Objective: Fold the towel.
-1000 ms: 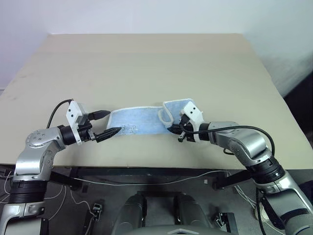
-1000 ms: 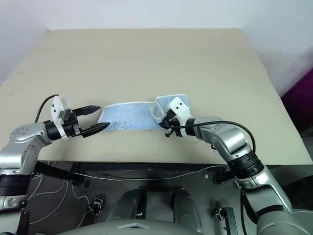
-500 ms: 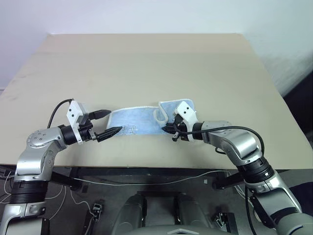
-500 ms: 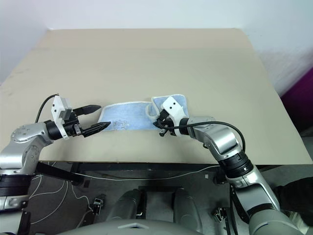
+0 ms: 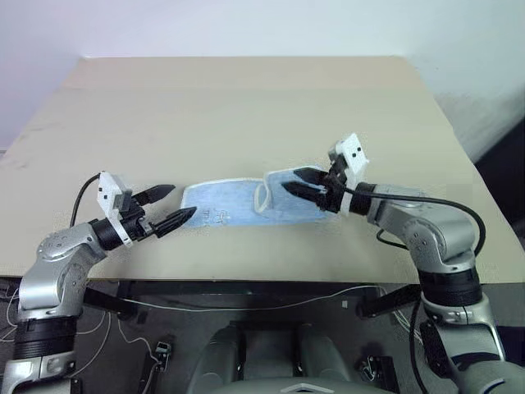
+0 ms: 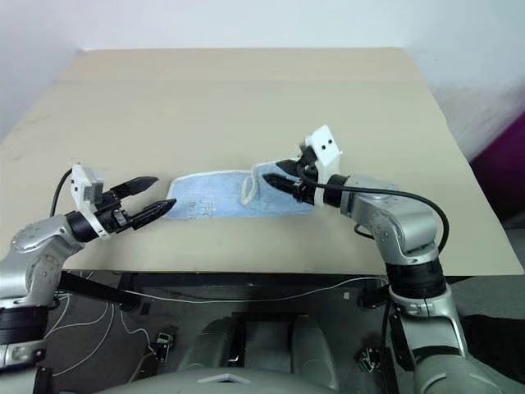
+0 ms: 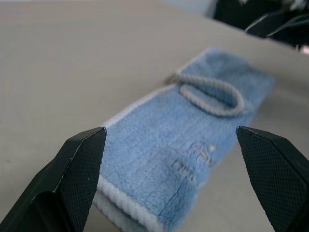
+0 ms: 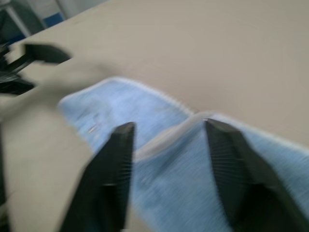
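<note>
The light-blue towel [image 5: 238, 203] lies as a narrow band near the table's front edge, its right end doubled back over itself with a whitish cord loop [image 5: 262, 197] at the fold. My right gripper [image 5: 292, 180] hovers open just above that folded end, holding nothing. Off the towel's left end, my left gripper [image 5: 179, 203] stands open and level, with its fingertips apart from the cloth. In the left wrist view the towel [image 7: 193, 145] lies between and beyond the wide-spread fingers [image 7: 77, 179]. The right wrist view has the fold [image 8: 174, 159] below the parted fingers [image 8: 111, 179].
The beige table [image 5: 246, 107] stretches bare behind the towel. Its front edge [image 5: 246, 277] runs close below both grippers, with cables and a frame underneath. A white wall stands at the back.
My right gripper has let go of the towel's folded end, opened, and lifted up and away to the right. The folded end now rests on the towel. The left gripper stays open at the left end.
</note>
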